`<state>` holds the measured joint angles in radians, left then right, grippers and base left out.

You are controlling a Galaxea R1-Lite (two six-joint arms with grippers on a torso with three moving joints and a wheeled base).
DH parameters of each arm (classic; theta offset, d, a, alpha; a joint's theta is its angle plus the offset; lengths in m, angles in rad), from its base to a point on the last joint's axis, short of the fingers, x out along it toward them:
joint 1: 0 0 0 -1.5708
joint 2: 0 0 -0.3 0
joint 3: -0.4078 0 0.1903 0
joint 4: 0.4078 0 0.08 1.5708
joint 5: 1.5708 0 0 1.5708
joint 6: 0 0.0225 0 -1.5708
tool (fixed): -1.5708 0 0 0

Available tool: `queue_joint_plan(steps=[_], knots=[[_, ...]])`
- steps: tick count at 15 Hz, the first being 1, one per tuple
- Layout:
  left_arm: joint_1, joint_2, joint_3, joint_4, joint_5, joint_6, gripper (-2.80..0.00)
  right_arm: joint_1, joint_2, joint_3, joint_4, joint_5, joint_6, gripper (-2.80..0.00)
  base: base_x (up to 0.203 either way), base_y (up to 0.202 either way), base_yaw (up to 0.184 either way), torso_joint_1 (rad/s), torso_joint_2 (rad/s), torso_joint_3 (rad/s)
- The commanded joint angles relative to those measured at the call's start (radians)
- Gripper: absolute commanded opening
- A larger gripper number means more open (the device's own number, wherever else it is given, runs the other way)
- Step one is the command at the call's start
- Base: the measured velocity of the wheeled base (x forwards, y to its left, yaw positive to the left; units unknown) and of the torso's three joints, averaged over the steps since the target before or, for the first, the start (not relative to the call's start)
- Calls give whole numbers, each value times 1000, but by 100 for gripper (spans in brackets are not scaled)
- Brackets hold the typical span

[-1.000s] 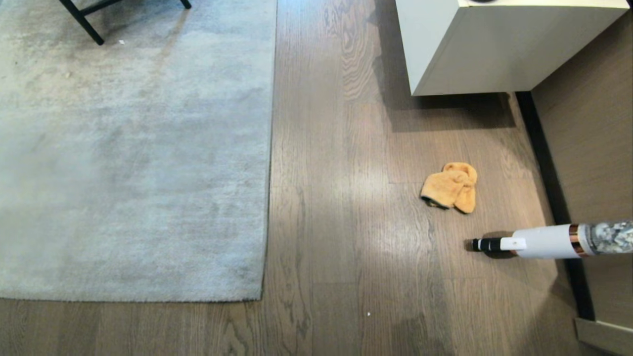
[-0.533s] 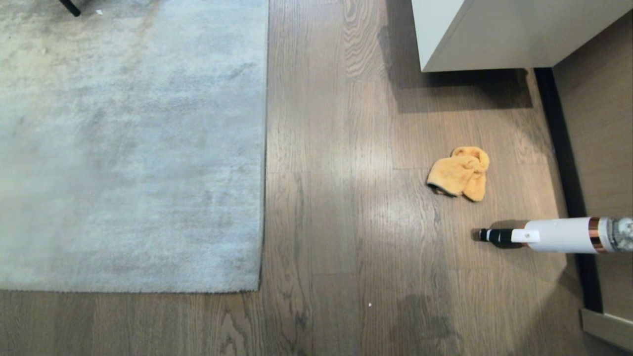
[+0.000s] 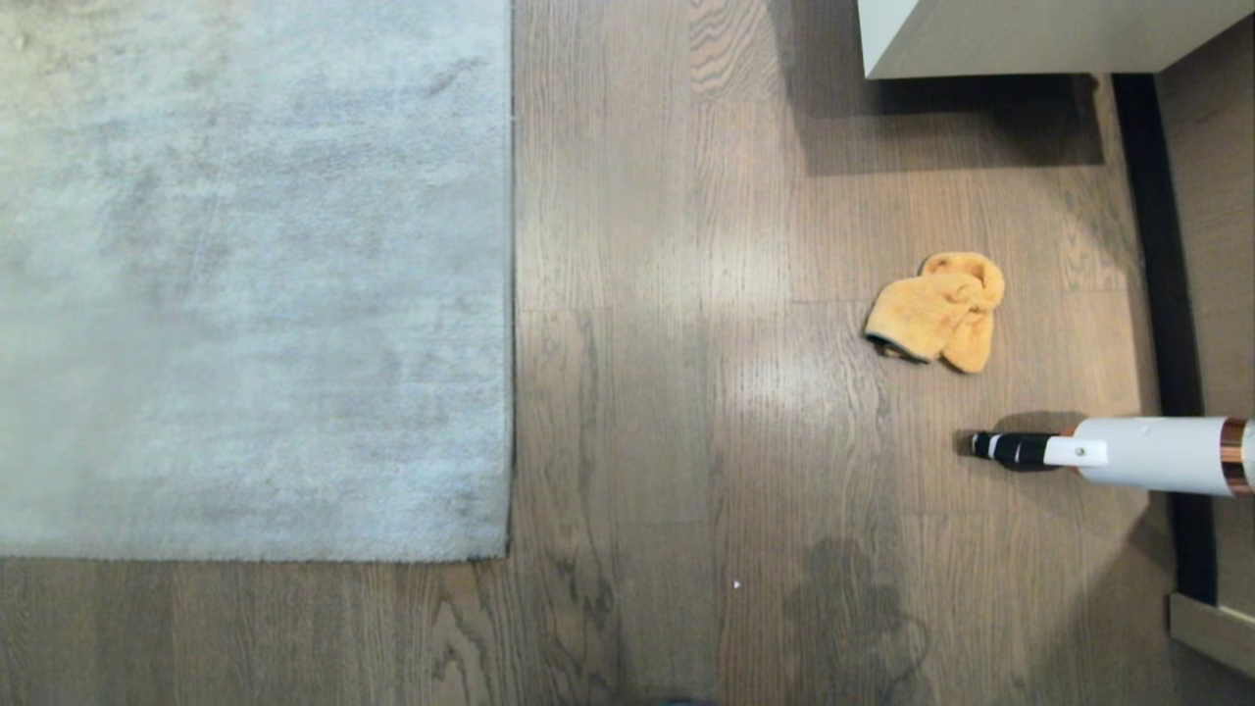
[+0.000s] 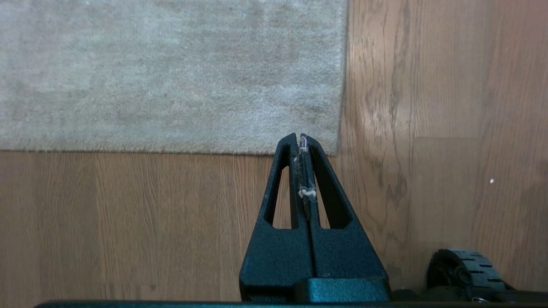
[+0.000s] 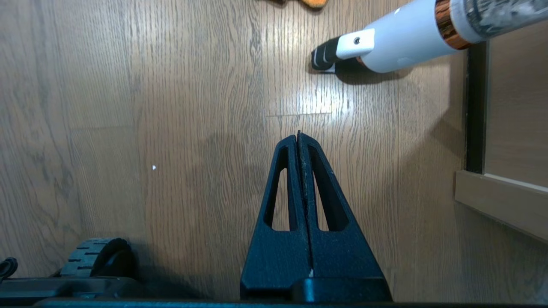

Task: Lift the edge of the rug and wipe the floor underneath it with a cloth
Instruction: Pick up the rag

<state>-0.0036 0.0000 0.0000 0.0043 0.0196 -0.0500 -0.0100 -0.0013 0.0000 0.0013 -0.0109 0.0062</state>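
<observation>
Whole head view slid since a second ago: camera tipped down, things stayed put. You now look more straight down at rug edge (image 3: 510,294) and its corner. Nothing touched yet, rug lies flat on floor (image 3: 667,412).

Count: one rug, one cloth (image 3: 936,312), one white vacuum (image 3: 1128,453), one white cabinet (image 3: 1029,39).

Cloth sits on floor, well apart from rug, near vacuum tip.

Left gripper (image 4: 299,139) pinched tight, empty, hangs over rug corner. Right gripper (image 5: 298,137) pinched tight, empty, over bare floor.
</observation>
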Motion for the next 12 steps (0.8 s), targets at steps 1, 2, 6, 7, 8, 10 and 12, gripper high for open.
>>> queue_joint_plan(steps=[1, 2, 6, 7, 8, 10, 12], knots=[[1, 0, 0, 0, 0, -1, -280, -1, 1, 0, 0, 0, 0, -280, 0, 0, 0, 1, 7, -196], [1, 0, 0, 0, 0, -1, -280, 1, 1, 0, 0, 0, 0, -280, 0, 0, 0, 6, 2, -195], [1, 0, 0, 0, 0, -2, -280, -1, 1, 0, 0, 0, 0, -280, 0, 0, 0, 2, 2, -201], [1, 0, 0, 0, 0, -2, -280, -1, 1, 0, 0, 0, 0, -280, 0, 0, 0, 1, 3, -198], [1, 0, 0, 0, 0, -2, -280, -1, 1, 0, 0, 0, 0, -280, 0, 0, 0, 6, 3, -200], [1, 0, 0, 0, 0, -2, -280, 1, 1, 0, 0, 0, 0, -280, 0, 0, 0, 0, 1, -199], [1, 0, 0, 0, 0, -2, -280, -1, 1, 0, 0, 0, 0, -280, 0, 0, 0, 0, 1, -192]])
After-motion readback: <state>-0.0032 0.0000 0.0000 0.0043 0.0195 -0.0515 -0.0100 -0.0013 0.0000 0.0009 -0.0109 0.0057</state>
